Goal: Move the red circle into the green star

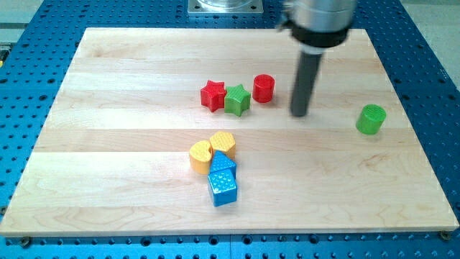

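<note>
The red circle (264,88) stands on the wooden board, just right of the green star (237,99), with a narrow gap between them. A red star (213,95) touches the green star's left side. My tip (299,114) is on the board to the right of the red circle and slightly lower in the view, about a block's width away from it. The rod rises straight up to the arm's grey body at the view's top.
A green cylinder (371,119) stands at the view's right. Two yellow blocks (200,155) (223,143) and two blue blocks (222,165) (223,188) cluster below the middle. The board (108,144) lies on a blue perforated table.
</note>
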Available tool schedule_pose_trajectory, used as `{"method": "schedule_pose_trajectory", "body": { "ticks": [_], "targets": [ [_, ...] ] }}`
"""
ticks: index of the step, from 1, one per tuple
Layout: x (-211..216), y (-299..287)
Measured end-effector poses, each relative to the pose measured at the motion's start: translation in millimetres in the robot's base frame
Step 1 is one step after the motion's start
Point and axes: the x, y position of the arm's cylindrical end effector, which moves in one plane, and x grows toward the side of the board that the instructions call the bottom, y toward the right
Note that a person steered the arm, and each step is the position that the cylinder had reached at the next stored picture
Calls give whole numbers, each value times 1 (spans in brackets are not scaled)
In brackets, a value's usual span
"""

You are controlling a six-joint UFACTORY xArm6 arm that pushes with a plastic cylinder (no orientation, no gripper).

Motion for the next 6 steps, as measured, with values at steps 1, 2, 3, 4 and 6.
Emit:
{"method": "schedule_pose_trajectory", "body": {
  "ticks": [1,2,3,4,6],
  "targets": [
    [-41,12],
    [-42,-40],
    [-42,-89],
    [-42,-116],
    [-29,129]
  ]
}}
